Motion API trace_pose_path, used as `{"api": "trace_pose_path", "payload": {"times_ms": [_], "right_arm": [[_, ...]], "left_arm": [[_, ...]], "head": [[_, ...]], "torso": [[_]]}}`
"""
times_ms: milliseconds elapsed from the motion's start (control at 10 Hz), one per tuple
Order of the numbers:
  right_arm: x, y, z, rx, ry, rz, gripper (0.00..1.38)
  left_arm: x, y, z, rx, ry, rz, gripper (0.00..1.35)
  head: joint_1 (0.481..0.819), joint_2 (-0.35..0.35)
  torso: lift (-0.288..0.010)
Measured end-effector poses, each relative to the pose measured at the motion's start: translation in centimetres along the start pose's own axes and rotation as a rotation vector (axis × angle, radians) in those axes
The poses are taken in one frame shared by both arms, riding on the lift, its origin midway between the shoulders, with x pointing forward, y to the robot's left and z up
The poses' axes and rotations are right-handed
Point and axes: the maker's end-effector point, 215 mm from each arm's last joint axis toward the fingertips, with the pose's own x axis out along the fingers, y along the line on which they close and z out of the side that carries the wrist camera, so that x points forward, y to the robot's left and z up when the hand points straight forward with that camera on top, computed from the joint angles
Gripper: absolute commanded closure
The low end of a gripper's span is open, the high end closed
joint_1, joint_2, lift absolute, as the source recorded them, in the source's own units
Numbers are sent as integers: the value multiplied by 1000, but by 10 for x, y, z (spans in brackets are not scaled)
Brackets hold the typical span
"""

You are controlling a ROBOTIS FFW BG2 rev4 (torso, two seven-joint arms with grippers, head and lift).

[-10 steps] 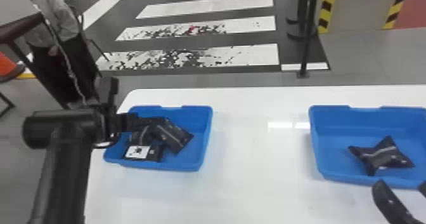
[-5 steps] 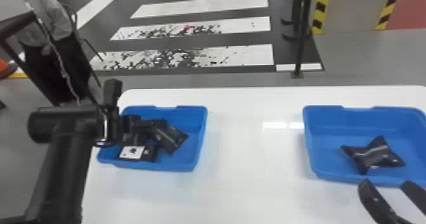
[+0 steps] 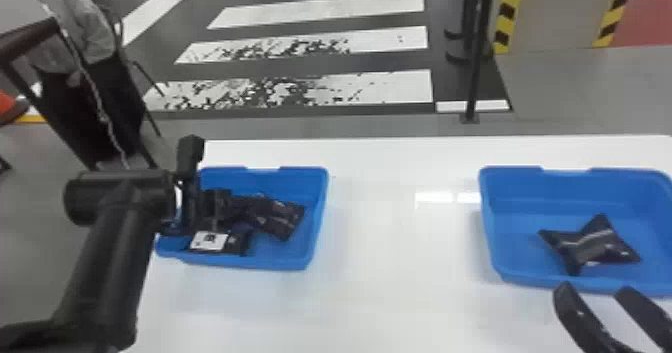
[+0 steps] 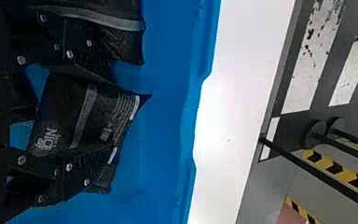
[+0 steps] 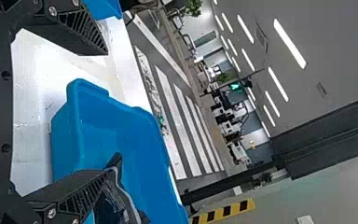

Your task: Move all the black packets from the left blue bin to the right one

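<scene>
Left claw (image 3: pixel 212 213) is spread around a creased black packet (image 4: pixel 72 114), right claw (image 3: pixel 595 291) parted; glossy white table (image 3: pixel 390 287) is backed by striped floor (image 3: pixel 380 89).

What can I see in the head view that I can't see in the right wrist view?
Head view: the pile of black packets in the left blue bin, one with a white label.

Right wrist view: long ceiling lights and a green plant.

Both: the right blue bin, the black packet inside it, the right gripper, the white table and the striped crossing.
</scene>
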Motion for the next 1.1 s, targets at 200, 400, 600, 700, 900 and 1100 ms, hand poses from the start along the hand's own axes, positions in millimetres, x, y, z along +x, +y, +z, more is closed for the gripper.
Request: {"api": "trace_pose_path", "payload": {"times_ms": [200,400,600,700,900,1100], "right_arm": [[-2,0,-1,12,-1,-1,125],[-5,1,0,25,-5,2,125],[-7,5,6,27,-15,10,125],[-7,7,9,29,-21,15,125],[-5,13,16,30,-34,33,124],[5,26,24,42,-40,94,125]], "left_arm": [[3,2,-13,-10,20,3,1227],[5,0,-11,12,-17,-24,1220],[-4,-30,6,57,-113,-125,1220],[-16,-55,12,76,-170,-187,1220],[-47,-116,16,128,-269,-319,1220],[-75,-180,8,172,-322,-448,1220]], "head": [[695,214],[695,215],[695,190],[695,170],[695,134],[695,77]], "torso": [[-138],[-138],[-138],[-138],[-138],[-138]]}}
